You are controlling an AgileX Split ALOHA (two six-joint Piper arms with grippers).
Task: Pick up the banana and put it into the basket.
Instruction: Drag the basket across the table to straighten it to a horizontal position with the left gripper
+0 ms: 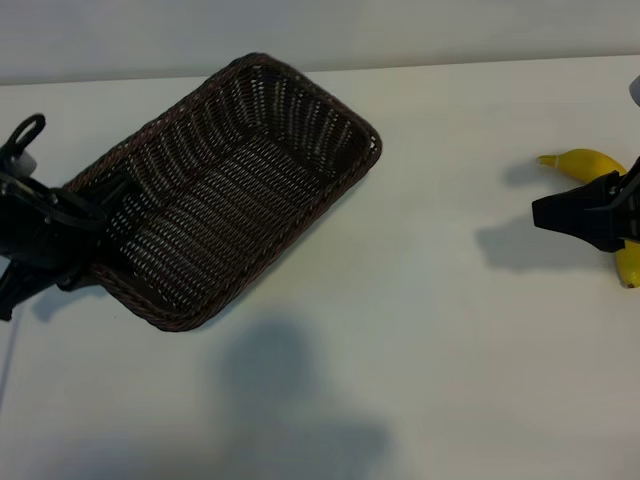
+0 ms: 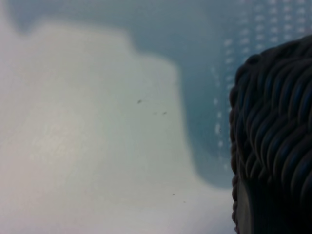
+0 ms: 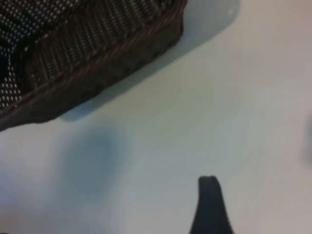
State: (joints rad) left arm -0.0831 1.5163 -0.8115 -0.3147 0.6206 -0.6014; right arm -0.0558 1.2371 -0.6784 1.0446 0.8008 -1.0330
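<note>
**Moving the basket, still empty**

Gripping the braided rim at the left end, the left gripper (image 1: 85, 215) has its jaws narrowed onto the rectangular dark brown woven wicker basket (image 1: 250, 150), which is empty and apparently tilted. The smooth white table (image 1: 430, 330) separates it from the far right, where the right gripper (image 1: 590, 215), jaws wide, hovers over the curved bright yellow banana (image 1: 585, 162). Grasp, carry and drop all remain.
</note>
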